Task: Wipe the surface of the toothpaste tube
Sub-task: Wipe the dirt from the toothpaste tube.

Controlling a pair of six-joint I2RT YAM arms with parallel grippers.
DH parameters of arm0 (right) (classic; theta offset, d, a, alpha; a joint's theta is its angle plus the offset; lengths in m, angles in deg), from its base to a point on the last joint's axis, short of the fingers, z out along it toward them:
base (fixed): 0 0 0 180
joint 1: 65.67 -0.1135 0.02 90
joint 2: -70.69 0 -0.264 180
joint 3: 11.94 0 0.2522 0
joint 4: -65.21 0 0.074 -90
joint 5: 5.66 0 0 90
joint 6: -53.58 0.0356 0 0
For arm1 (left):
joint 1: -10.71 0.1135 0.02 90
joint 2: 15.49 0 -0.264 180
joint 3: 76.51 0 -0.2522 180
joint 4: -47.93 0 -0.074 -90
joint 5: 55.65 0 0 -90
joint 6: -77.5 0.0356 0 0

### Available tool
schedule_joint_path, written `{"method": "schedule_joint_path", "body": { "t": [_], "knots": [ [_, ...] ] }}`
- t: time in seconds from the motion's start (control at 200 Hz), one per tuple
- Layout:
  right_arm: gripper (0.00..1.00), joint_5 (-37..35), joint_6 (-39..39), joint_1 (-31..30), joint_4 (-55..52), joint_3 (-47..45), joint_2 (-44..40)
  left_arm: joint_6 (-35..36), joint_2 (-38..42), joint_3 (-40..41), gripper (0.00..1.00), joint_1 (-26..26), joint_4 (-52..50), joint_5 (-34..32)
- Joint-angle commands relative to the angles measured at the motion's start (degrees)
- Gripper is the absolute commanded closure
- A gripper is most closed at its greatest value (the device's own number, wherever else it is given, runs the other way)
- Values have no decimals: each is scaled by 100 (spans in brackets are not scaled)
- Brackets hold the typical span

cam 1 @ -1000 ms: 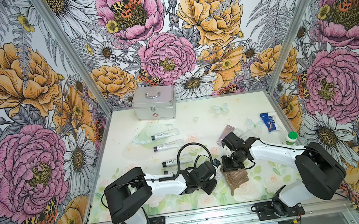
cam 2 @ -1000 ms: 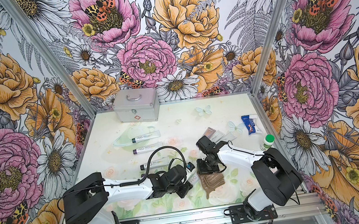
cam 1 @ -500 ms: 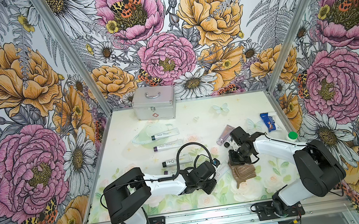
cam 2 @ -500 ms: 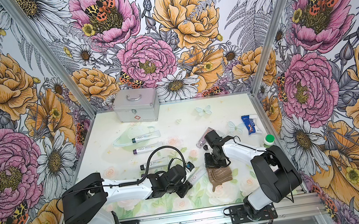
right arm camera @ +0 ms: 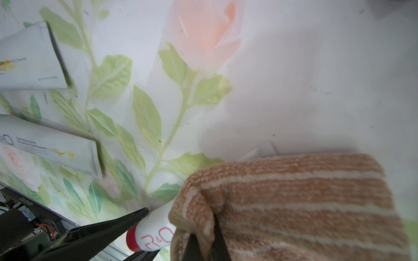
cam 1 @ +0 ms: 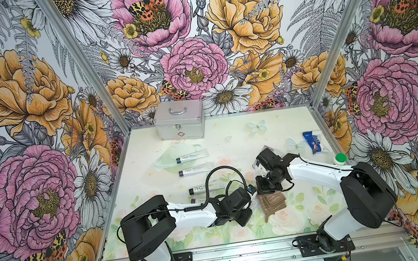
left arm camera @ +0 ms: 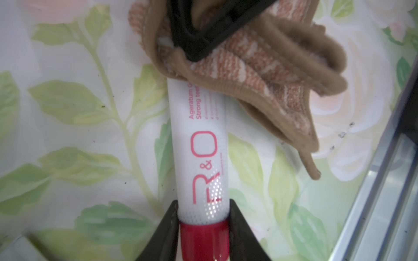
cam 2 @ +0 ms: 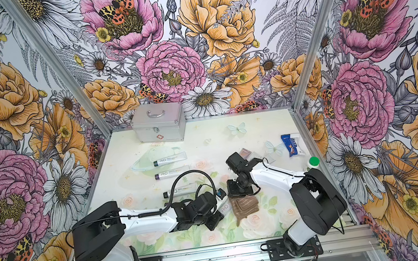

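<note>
Currently, the left gripper (left arm camera: pixel 203 209) is clamped on the toothpaste tube (left arm camera: pixel 200 146) at the shoulder next to its red cap (left arm camera: pixel 203 239). It holds the tube low over the table (cam 1: pixel 270 128) near the front edge, between the 2 arms; contact with the table cannot be confirmed. This grip and position match the views from 1 second and 0.5 seconds ago. The right gripper (right arm camera: pixel 204 239) is closed on the folded brown striped cloth (right arm camera: pixel 294 203), which drapes over the far part of the tube and leaves only a corner of the crimped end showing. The change is in the cloth: 0.5 seconds ago it sat further out toward the right arm's side, and it has now returned toward the cap. Judgement: 1 out-and-back wiping pass along the upper face is in progress. The printed section next to the cap is uncovered and the underside is hidden, so the wipe is probably incomplete.
</note>
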Motion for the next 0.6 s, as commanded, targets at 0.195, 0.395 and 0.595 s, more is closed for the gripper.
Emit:
{"method": "schedule_joint_path", "body": {
  "t": [0.195,0.395,0.595],
  "knots": [
    [100,-769,-258,146,-14,16,544,49,72,-33,66,52,15,-95],
    [100,-1023,-420,593,-8,-76,549,12,169,89,66,29,43,-119],
    [100,-708,-347,321,9,92,577,31,58,28,66,32,81,-124]
  ]
}}
